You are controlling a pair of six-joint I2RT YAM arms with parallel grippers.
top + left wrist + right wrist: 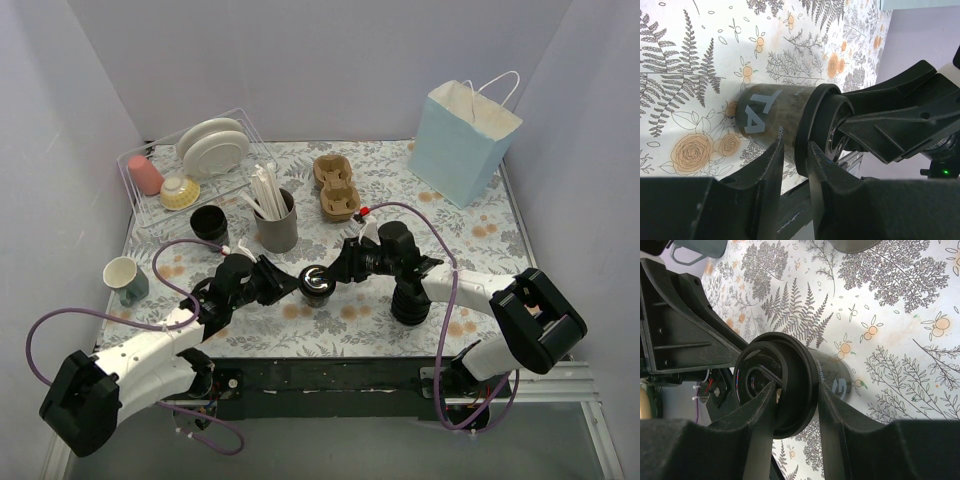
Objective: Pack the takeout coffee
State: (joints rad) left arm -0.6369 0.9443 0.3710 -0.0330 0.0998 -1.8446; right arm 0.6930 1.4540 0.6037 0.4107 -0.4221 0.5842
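The top camera sits high at the near edge, looking down and away over the whole counter (480, 250). Each wrist camera rides very close behind its own jaws: the left one faces right, the right one faces left. All three share the takeout coffee (317, 283) at near centre, and each wrist view catches the opposite jaws.

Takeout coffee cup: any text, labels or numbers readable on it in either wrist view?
"TA": large grey letters on the takeout coffee cup wall, left wrist view.
Grey "G"-like mark: same cup, right wrist view, uncertain.
Small print beside it and the lid embossing: too small to read.
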